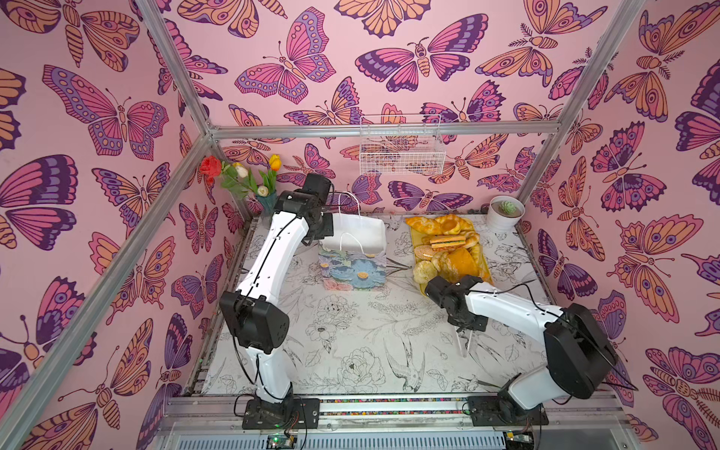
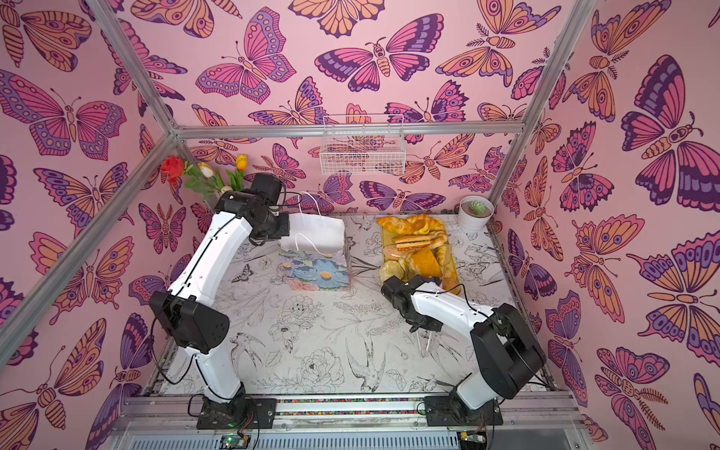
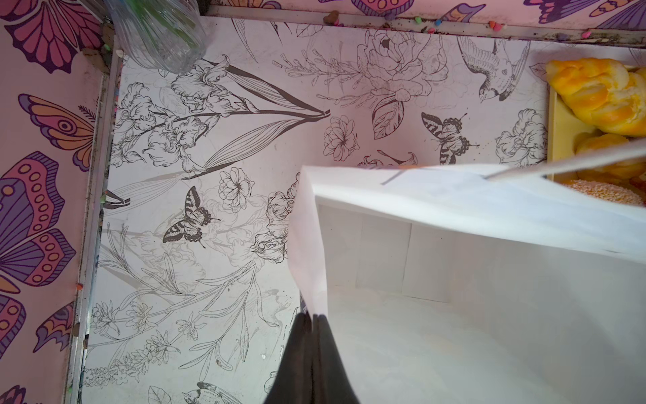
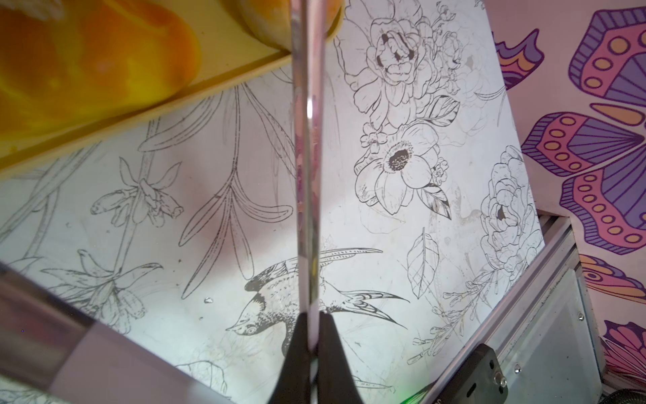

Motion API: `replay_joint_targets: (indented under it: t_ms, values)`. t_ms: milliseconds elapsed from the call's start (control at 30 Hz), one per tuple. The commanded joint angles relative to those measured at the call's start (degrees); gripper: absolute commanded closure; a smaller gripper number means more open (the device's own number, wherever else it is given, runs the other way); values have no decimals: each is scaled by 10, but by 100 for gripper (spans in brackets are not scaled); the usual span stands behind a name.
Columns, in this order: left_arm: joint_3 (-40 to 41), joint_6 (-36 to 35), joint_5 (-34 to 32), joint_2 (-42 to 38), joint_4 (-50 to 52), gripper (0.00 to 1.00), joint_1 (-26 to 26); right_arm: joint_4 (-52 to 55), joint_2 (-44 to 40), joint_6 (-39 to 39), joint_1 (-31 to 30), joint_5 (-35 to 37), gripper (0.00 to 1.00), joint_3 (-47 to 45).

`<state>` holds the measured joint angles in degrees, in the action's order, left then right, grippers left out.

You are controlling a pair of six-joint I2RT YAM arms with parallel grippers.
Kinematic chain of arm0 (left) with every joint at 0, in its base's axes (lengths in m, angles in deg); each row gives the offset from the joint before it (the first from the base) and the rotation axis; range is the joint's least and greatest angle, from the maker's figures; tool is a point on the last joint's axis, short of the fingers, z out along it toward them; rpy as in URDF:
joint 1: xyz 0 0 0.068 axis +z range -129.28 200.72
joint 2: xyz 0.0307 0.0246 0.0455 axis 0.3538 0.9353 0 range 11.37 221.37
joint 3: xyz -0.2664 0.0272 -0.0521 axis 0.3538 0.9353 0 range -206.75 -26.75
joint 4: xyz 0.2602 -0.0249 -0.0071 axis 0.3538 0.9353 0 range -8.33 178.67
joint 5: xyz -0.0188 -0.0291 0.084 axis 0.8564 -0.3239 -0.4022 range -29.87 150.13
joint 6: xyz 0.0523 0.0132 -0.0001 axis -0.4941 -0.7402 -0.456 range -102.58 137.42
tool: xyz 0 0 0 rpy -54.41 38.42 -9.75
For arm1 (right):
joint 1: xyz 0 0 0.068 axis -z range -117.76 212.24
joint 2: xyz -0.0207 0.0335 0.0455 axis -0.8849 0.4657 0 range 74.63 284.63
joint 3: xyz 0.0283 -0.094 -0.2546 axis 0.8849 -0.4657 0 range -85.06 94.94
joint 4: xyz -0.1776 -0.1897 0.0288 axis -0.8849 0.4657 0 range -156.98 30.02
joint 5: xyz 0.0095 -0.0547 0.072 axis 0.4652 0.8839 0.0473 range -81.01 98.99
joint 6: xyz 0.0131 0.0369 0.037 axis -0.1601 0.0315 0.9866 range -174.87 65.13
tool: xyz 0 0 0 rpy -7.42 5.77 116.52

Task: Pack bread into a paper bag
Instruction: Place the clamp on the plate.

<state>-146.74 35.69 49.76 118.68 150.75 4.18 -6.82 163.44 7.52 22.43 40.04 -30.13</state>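
The paper bag [image 1: 352, 269] [image 2: 317, 269] stands upright at the back of the table, left of centre, and its white inside [image 3: 454, 314] holds nothing. My left gripper [image 3: 313, 316] is shut on the rim of the bag's left side wall. Several pieces of bread [image 1: 448, 245] [image 2: 417, 249] [image 3: 601, 94] [image 4: 87, 63] are heaped on a yellow tray [image 4: 209, 80] to the right of the bag. My right gripper [image 4: 310, 314] is shut on thin shiny tongs [image 4: 307, 157] [image 1: 465, 345] [image 2: 424, 345], just in front of the tray's near end.
A vase of flowers [image 1: 265, 202] [image 3: 160, 31] stands in the back left corner. A white pot with a succulent [image 1: 505, 212] stands in the back right corner. A white wire basket [image 1: 401, 150] hangs on the back wall above the table.
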Motion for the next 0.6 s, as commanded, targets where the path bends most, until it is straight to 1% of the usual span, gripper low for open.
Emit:
replay_joint_targets:
  t_ms: [0, 67, 267, 333, 400, 433, 500, 567]
  values:
    - [5, -6, -11, 8, 10, 97, -2, -18, 7, -12, 4, -5, 100, -5]
    - [5, -6, -12, 9, 10, 97, -2, -26, 7, -15, 6, -6, 99, -7]
    - [5, -6, -11, 13, 10, 97, -2, -43, 6, -24, 9, -6, 84, -7]
    - [6, -6, -12, 13, 10, 97, -2, -43, 7, -29, 9, -1, 75, -4]
    - [8, -5, -13, 13, 10, 98, -2, -41, 7, -30, 10, 5, 61, -3]
    - [10, -6, -13, 13, 10, 98, -2, -42, 7, -32, 10, 6, 56, -3]
    - [14, -5, -14, 12, 10, 98, -2, -41, 7, -35, 10, 5, 52, -2]
    - [17, -5, -14, 10, 10, 98, -2, -35, 4, -41, 10, 0, 43, 2]
